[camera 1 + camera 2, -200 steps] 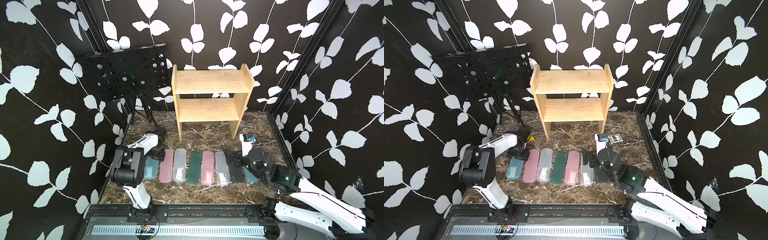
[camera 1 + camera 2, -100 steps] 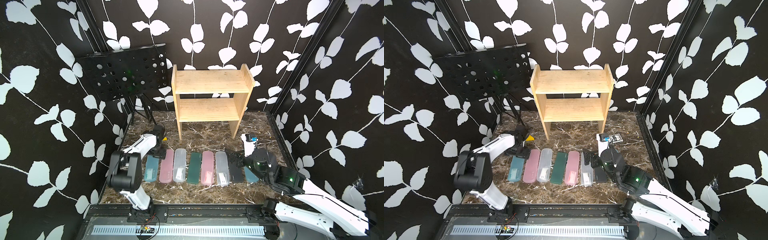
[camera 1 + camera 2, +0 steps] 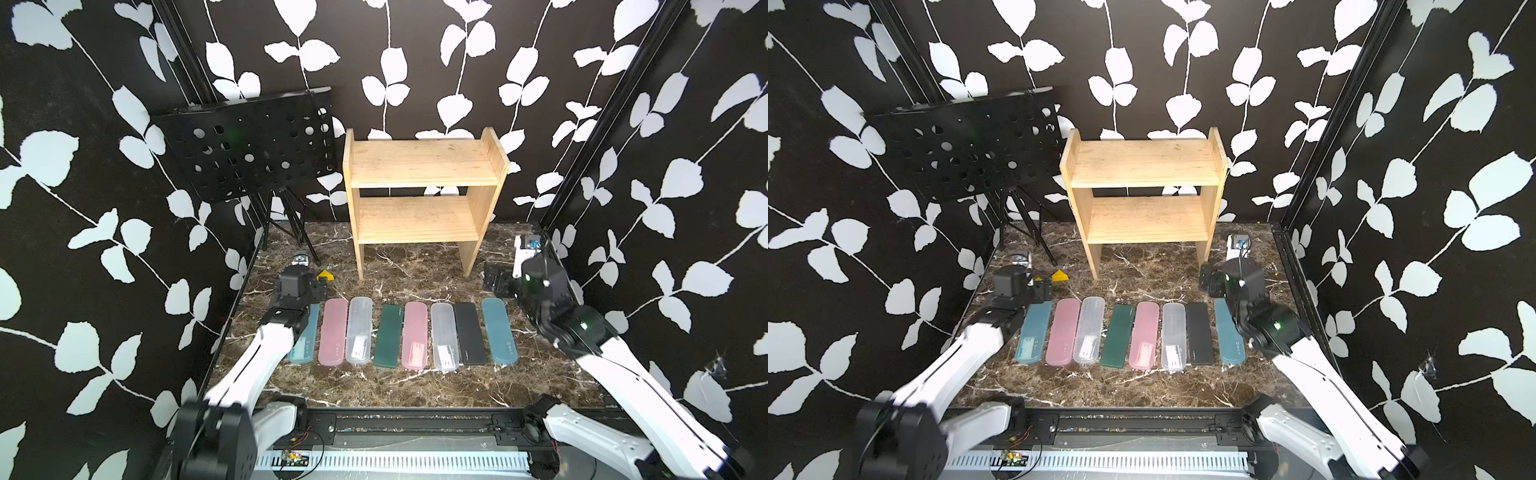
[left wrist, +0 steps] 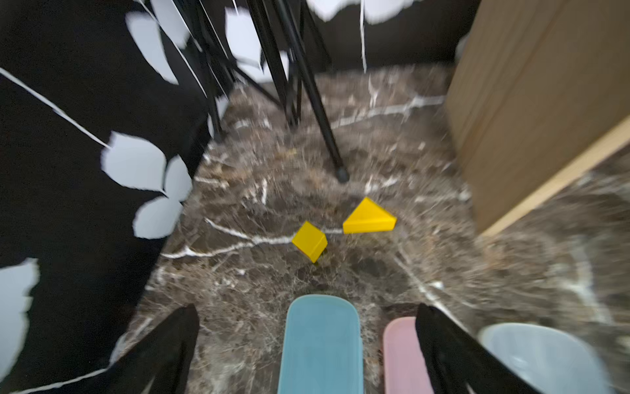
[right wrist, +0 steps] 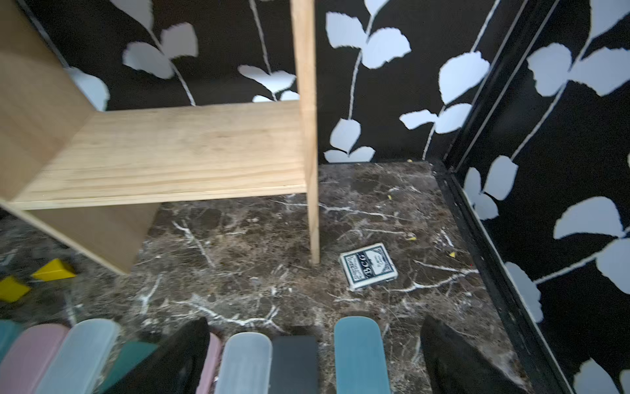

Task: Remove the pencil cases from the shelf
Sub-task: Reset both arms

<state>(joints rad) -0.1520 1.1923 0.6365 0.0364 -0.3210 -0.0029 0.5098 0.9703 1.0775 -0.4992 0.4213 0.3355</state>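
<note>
Cases [image 3: 389, 336]: in both top views I count all eight flat in a row on the bench [image 3: 374, 386], well in front of the shelf [image 3: 419, 164], whose two tiers are bare; I judge the job done. Left pincer [image 3: 321, 286] and right pincer [image 3: 494, 279] hang at the row's far corners.

Left wrist: jaws apart, empty, the blue case [image 4: 320, 344] showing between them, one finger [image 4: 443, 344] crossing the pink case [image 4: 399, 354]; a low retreat could drag either. The stand legs [image 4: 312, 102] and two yellow wedges [image 4: 368, 218] crowd that side.

Right wrist: jaws apart, empty, above the teal case [image 5: 359, 354]; a card box [image 5: 368, 266] lies ahead. The marbled bench looks slick, so a nudge would slide cases; leaf-print walls [image 5: 545, 136] close in.
</note>
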